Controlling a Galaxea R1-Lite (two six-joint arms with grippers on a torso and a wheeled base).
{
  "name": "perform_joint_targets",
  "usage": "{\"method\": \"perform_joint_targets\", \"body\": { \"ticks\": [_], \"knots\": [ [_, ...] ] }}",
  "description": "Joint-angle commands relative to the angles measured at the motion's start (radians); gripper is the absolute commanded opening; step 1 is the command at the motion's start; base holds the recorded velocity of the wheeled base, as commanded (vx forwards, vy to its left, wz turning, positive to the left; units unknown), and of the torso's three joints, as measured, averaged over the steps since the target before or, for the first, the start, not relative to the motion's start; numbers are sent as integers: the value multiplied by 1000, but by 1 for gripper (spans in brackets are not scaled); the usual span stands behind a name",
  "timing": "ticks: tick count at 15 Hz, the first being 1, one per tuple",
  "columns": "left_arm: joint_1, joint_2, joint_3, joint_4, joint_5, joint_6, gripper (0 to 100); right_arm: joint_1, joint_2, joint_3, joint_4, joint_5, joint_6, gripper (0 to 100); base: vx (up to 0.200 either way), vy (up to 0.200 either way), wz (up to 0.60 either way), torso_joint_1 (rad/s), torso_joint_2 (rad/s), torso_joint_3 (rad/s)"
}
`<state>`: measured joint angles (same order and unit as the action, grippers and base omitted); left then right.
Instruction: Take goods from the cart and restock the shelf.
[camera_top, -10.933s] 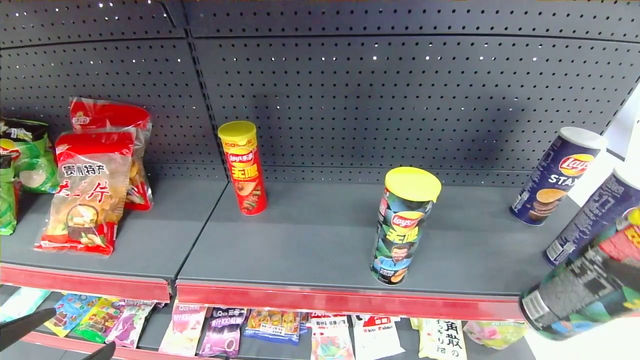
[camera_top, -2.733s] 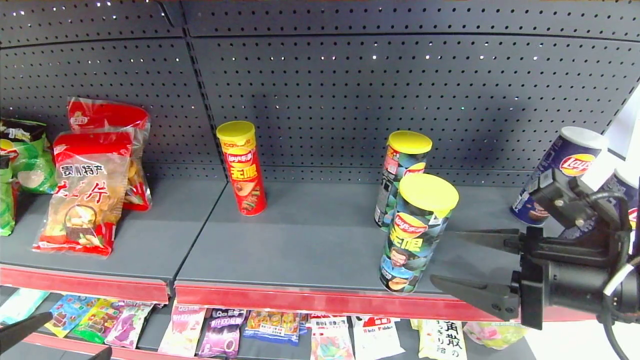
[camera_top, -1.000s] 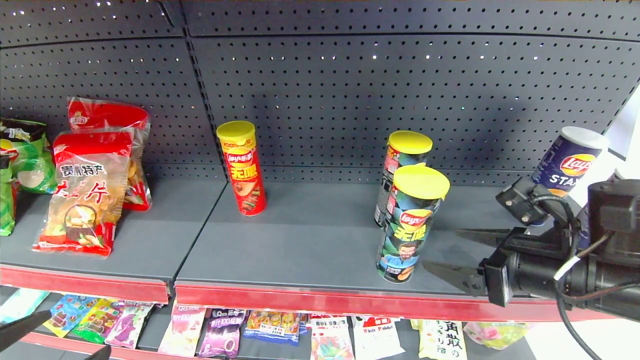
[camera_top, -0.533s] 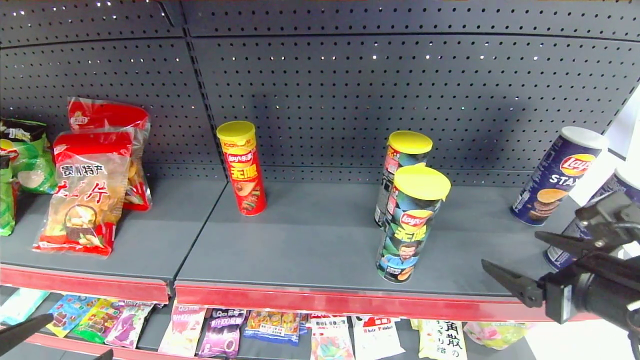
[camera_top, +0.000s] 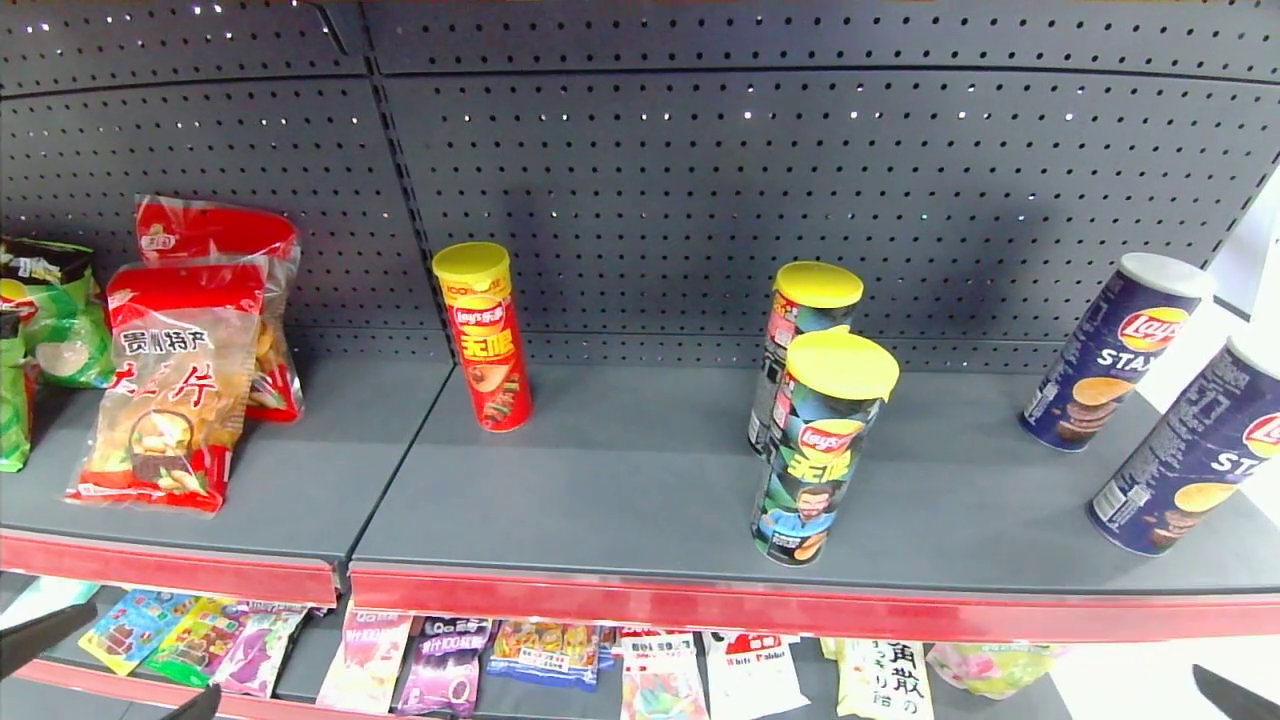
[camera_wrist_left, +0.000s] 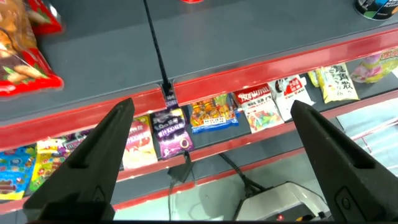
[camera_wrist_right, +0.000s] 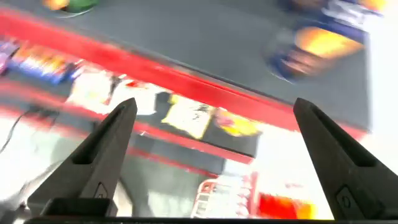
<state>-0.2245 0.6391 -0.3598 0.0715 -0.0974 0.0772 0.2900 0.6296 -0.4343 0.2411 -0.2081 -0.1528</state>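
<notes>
Right gripper (camera_wrist_right: 214, 104), jaws apart and empty, seemingly below the shelf (camera_top: 620, 480), well right of the upright yellow-lidded can (camera_top: 815, 450).

Left gripper (camera_wrist_left: 211, 104), jaws apart, before red-edged shelf (camera_wrist_left: 249, 31)

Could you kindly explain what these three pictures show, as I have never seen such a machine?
It is a two-armed robot restocking a shop. The big picture looks from its head at a grey metal shelf holding a red yellow-lidded crisp tube, two dark yellow-lidded tubes, two navy white-lidded tubes and red snack bags. The others look from its wrists: the black two-pronged left gripper and right gripper are both open, holding nothing.
</notes>
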Motion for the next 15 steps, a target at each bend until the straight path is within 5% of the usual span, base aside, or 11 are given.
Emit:
{"method": "perform_joint_targets", "body": {
  "ticks": [1,2,4,12,15],
  "knots": [
    [1,-15,-2,1,1,3,100,-101,-194,-38,80,-8,-1,100,0,0,0,0,0,0],
    [-1,-36,-7,1,-8,4,100,-246,-257,-44,167,-24,-7,100,0,0,0,0,0,0],
    [1,-42,-10,5,-1,9,100,-302,-295,-46,202,-25,-10,100,0,0,0,0,0,0],
    [1,-95,4,8,78,27,100,-310,-346,-37,230,-25,-62,100,0,0,0,0,0,0],
    [1,-92,13,8,105,33,100,-307,-346,-20,228,-24,-62,100,-200,0,0,6,4,1]
  ]
}}
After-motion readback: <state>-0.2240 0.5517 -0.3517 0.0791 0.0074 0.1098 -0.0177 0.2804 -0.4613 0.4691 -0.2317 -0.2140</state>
